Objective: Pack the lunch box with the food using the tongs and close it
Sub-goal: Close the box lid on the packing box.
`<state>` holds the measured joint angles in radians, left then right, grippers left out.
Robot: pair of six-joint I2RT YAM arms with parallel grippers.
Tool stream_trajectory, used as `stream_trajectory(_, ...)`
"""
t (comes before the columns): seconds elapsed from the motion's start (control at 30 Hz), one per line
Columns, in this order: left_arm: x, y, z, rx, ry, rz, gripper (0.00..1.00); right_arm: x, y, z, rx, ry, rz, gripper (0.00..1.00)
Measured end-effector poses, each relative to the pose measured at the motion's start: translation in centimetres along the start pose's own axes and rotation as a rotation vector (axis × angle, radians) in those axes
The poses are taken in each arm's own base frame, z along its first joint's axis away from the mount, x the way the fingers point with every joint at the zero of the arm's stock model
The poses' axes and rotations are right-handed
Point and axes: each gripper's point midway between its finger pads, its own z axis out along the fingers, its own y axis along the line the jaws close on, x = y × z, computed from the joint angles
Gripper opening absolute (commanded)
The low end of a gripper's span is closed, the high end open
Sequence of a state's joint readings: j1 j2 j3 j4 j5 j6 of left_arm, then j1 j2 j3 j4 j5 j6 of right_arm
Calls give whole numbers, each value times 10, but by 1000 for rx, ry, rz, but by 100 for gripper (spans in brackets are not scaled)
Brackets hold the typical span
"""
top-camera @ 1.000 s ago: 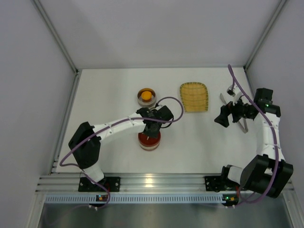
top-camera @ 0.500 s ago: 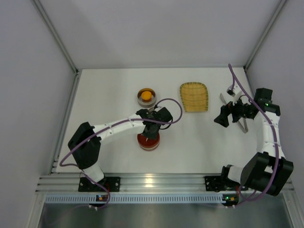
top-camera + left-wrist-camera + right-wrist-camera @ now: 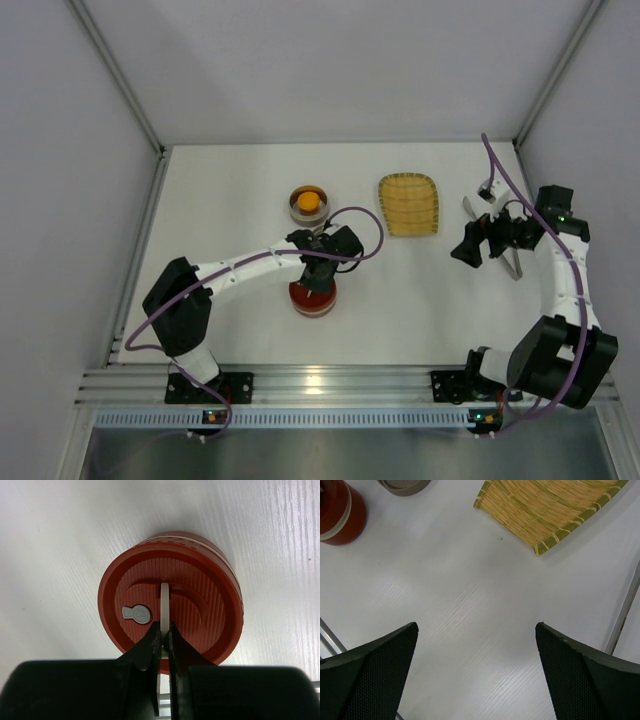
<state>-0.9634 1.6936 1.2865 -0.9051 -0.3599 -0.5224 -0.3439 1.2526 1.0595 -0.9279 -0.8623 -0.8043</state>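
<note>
The lunch box [image 3: 314, 298] is a round red tin with a ribbed red lid [image 3: 200, 605] on it. My left gripper [image 3: 163, 630] hangs right over it, shut on the thin white handle [image 3: 164, 597] that stands across the lid. An orange-yellow piece of food [image 3: 309, 201] lies in a separate grey-rimmed round tier [image 3: 309, 212] farther back. The silver tongs [image 3: 513, 268] lie on the table at the right, partly hidden under my right arm. My right gripper [image 3: 462, 248] hovers beside them, open, with nothing between its fingers [image 3: 380, 665].
A woven yellow tray [image 3: 408, 203] lies between the two arms at the back, and its corner shows in the right wrist view [image 3: 550, 510]. A small grey valve [image 3: 136, 614] sits on the lid. The enclosure's walls and metal rails border the white table [image 3: 230, 190].
The right arm's lower links have shifted slightly. Both grippers and the red tin have kept their places.
</note>
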Motion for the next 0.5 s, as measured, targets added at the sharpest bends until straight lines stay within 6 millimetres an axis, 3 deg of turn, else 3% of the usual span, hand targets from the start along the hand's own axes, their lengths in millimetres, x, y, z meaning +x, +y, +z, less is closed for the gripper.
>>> stream_trajectory(0.5,0,-2,2,-33,-20,29,0,5,-3,1,-1,3,10,99)
